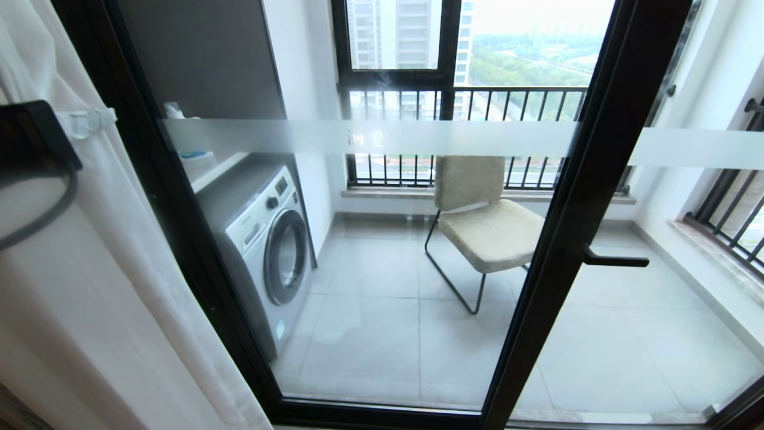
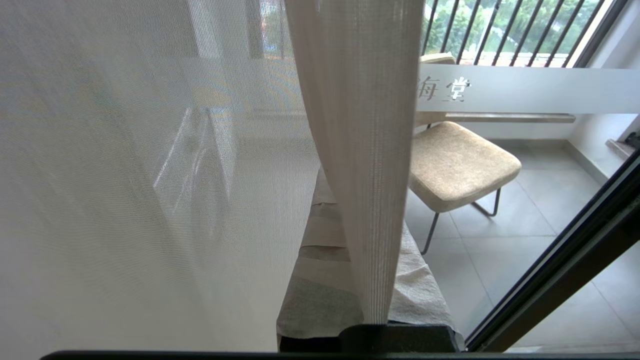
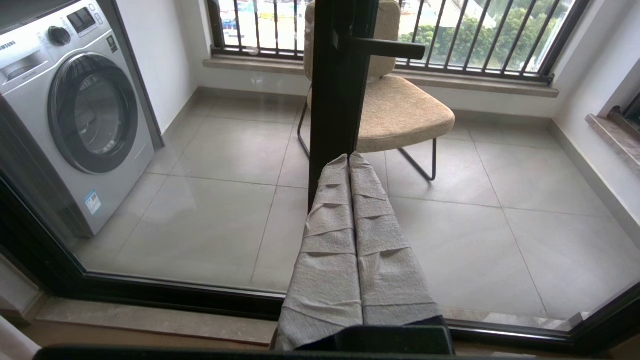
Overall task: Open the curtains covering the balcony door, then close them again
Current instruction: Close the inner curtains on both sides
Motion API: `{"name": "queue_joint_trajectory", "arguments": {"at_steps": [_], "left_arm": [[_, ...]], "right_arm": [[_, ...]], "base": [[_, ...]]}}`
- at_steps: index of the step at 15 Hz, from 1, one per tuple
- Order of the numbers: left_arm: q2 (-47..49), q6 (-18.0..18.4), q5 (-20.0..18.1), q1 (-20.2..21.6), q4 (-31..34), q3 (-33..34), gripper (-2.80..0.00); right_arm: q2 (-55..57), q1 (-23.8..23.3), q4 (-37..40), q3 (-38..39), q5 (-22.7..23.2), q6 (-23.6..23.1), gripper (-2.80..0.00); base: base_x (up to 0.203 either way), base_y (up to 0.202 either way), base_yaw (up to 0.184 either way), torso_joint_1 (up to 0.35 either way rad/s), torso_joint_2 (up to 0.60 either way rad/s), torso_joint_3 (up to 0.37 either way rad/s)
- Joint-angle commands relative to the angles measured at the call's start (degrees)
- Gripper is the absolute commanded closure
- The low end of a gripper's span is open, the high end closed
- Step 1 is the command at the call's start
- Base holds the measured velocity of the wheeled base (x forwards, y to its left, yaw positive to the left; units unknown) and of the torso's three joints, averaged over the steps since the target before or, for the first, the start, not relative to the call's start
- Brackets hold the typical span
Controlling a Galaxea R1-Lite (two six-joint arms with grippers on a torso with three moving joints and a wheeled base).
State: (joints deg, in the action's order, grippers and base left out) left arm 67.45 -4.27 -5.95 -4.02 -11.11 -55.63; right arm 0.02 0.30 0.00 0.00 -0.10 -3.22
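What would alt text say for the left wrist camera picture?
A fold of white sheer curtain is pinched in the left end effector, veiling most of the glass balcony door. Past the fold, a beige chair stands on the tiled balcony.

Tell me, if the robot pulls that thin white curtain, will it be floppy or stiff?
Probably floppy: the sheer white curtain hangs in soft folds with a fold pinched between the left gripper's wrapped fingers. Likely very light, since the washing machine shows faintly through it. It might slip or snag easily.
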Motion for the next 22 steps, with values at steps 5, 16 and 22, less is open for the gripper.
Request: {"name": "queue_joint_trajectory", "arguments": {"at_steps": [5, 16, 22], "left_arm": [[-0.04, 0.05, -0.03, -0.11, -0.14, -0.10, 0.00], [0.31, -0.04, -0.03, -0.11, -0.58, -0.01, 0.00], [0.23, -0.04, -0.03, -0.64, -0.85, 0.43, 0.00]], "right_arm": [[-0.02, 0.05, 0.00, 0.00, 0.01, -0.04, 0.00], [-0.02, 0.05, 0.00, 0.00, 0.01, -0.04, 0.00], [-0.02, 0.05, 0.00, 0.00, 0.01, -0.04, 0.00]], "base": [[0.000, -0.192, 0.003, 0.005, 0.00, 0.003], [0.000, -0.193, 0.002, 0.002, 0.00, 0.002], [0.000, -0.191, 0.003, 0.002, 0.00, 0.002]]}}
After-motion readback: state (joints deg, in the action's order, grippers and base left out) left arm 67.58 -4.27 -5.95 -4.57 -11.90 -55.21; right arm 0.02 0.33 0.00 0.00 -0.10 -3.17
